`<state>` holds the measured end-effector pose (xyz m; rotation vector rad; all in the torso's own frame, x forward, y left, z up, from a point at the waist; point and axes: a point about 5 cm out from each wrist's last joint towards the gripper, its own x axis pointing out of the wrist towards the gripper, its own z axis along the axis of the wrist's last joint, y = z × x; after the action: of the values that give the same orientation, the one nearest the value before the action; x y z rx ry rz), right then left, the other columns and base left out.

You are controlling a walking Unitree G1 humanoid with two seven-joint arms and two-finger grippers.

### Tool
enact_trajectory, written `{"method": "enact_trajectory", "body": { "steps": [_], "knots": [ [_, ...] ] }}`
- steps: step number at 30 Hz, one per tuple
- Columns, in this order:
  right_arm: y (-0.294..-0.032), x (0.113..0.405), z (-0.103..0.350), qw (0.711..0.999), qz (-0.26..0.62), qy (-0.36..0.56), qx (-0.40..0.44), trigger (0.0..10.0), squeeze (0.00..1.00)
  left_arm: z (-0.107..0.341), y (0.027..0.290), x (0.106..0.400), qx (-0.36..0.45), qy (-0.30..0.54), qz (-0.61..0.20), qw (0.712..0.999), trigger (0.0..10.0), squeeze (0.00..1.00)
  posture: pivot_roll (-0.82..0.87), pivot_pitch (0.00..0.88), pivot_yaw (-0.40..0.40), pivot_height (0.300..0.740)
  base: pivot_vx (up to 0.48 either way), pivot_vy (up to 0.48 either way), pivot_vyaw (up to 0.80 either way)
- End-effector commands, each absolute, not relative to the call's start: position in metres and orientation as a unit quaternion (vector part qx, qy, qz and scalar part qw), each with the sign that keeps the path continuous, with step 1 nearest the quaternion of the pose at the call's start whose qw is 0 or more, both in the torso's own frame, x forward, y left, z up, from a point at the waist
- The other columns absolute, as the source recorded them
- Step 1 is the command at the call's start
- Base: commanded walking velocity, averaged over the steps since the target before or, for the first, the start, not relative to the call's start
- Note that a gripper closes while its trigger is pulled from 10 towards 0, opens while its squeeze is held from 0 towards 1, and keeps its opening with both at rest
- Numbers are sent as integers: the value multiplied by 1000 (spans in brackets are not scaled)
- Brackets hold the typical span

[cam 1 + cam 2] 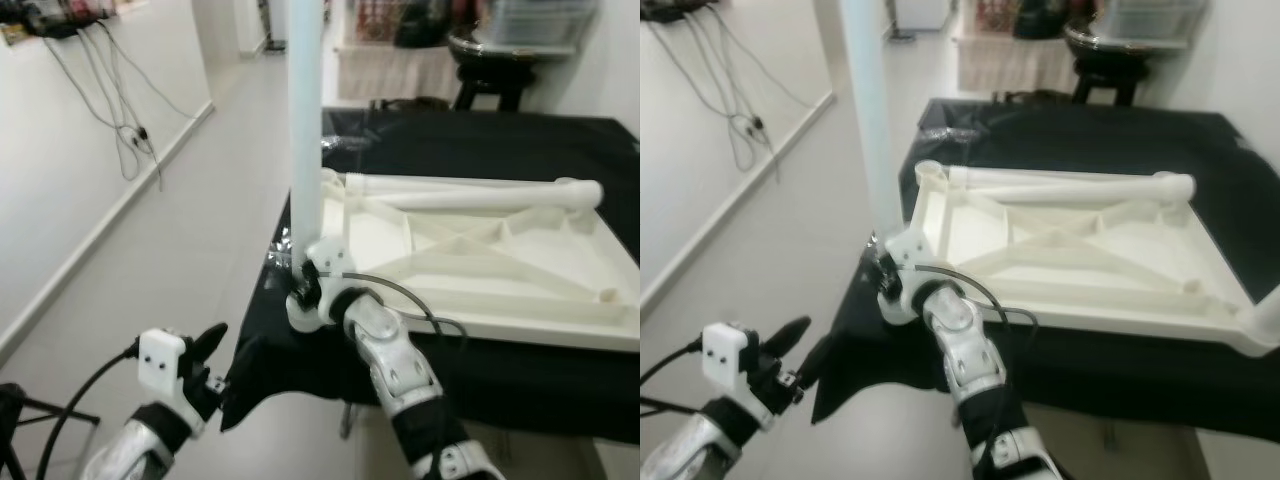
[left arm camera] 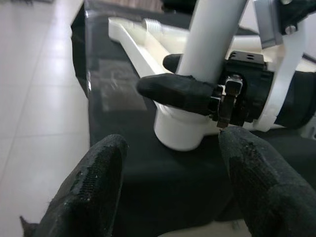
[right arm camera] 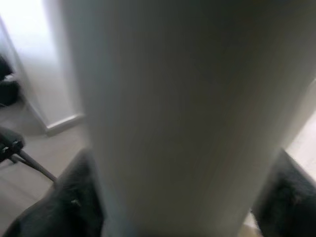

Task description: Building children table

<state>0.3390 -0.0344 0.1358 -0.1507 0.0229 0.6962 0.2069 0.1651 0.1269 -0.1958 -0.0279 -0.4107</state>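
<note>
Leg [image 1: 304,110] upright at near-left corner socket [image 2: 177,129] of upturned tabletop [image 1: 500,270] on black-draped counter [image 1: 560,150], clamped low in right gripper [image 2: 197,89] jaws; left gripper [image 2: 173,192] jaws apart, just short, facing socket.

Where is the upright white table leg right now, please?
The upright leg stands in the tabletop's near-left corner socket, held low down by the right gripper.

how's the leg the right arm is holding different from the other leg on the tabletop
The held leg stands upright in a corner socket of the upturned tabletop; the loose leg lies flat across the tabletop's far edge. The right pincer is clamped on the held leg near its base; nothing grips the loose leg. Both are plain white round tubes.
</note>
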Motion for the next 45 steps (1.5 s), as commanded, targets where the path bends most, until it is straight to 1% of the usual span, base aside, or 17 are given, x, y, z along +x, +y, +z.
{"method": "enact_trajectory", "body": {
  "steps": [1, 4, 5, 8, 9, 11, 12, 16, 17, 19, 20, 33, 35, 36, 37, 39, 45],
  "knots": [
    [-24, 345, 153, 924, 377, -19, -63, 10000, 1000, 125, 166, 208, -92, -11, -200, 975, 10000, 0, 37, 104, -6, 740, 0, 0, 0],
    [-20, 348, 165, 902, 428, -38, -47, 10000, 1000, 125, 166, 209, -92, -11, -200, 976, 10000, 0, 35, 100, -7, 740, 0, 0, 0],
    [-18, 346, 178, 880, 467, -60, -57, 10000, 796, 124, 166, 210, -91, -11, -200, 976, 10000, 0, 39, 95, -11, 740, 0, 0, 0],
    [-18, 346, 178, 880, 467, -60, -57, 10000, 796, 124, 166, 210, -91, -11, -200, 976, 10000, 0, 39, 95, -11, 740, 0, 0, 0],
    [-17, 347, 190, 863, 495, -75, -69, 10000, 0, 124, 167, 210, -91, -11, -199, 976, 10000, 0, 49, 88, -10, 740, 0, 0, 0],
    [-17, 347, 190, 863, 495, -75, -69, 10000, 0, 124, 167, 210, -91, -11, -199, 976, 10000, 0, 49, 88, -10, 740, 0, 0, 0],
    [-15, 349, 200, 836, 537, -80, -80, 10000, 0, 124, 168, 211, -89, -11, -198, 976, 10000, 0, 60, 84, -9, 740, 0, 0, 0],
    [-17, 359, 212, 801, 589, -67, -79, 10000, 0, 124, 168, 213, -88, -11, -197, 976, 10000, 0, 72, 81, -12, 740, 0, 0, 0],
    [-19, 363, 215, 797, 597, -59, -73, 6118, 0, 124, 168, 214, -88, -11, -196, 977, 10000, 0, 72, 81, -12, 740, 0, 0, 0],
    [-19, 363, 215, 797, 597, -59, -73, 6118, 0, 124, 168, 214, -88, -11, -196, 977, 10000, 0, 72, 81, -12, 740, 0, 0, 0],
    [-23, 371, 218, 797, 599, -43, -61, 0, 0, 124, 167, 213, -88, -12, -197, 976, 10000, 0, 80, 84, -16, 740, 0, 0, 0],
    [-45, 378, 204, 813, 579, -1, -63, 0, 0, 125, 165, 211, -92, -13, -198, 976, 10000, 0, 73, 98, -8, 740, 0, 0, 0],
    [-65, 376, 178, 823, 533, 26, -195, 0, 0, 127, 164, 209, -94, -14, -200, 975, 10000, 0, 76, 114, -18, 740, 0, 0, 0],
    [-65, 376, 178, 823, 533, 26, -195, 0, 0, 127, 164, 209, -94, -14, -200, 975, 10000, 0, 76, 114, -18, 740, 0, 0, 0],
    [-64, 376, 164, 921, 368, 22, -127, 0, 0, 129, 165, 207, -95, -15, -200, 975, 10000, 0, 53, 135, -21, 740, 0, 0, 0],
    [-64, 376, 164, 921, 368, 22, -127, 0, 0, 129, 165, 207, -95, -15, -200, 975, 10000, 0, 53, 135, -21, 740, 0, 0, 0],
    [-45, 320, 120, 951, 291, 98, -37, 0, 0, 132, 167, 207, -93, -15, -203, 975, 10000, 0, 36, 155, 16, 740, 0, 0, 0]
  ]
}}
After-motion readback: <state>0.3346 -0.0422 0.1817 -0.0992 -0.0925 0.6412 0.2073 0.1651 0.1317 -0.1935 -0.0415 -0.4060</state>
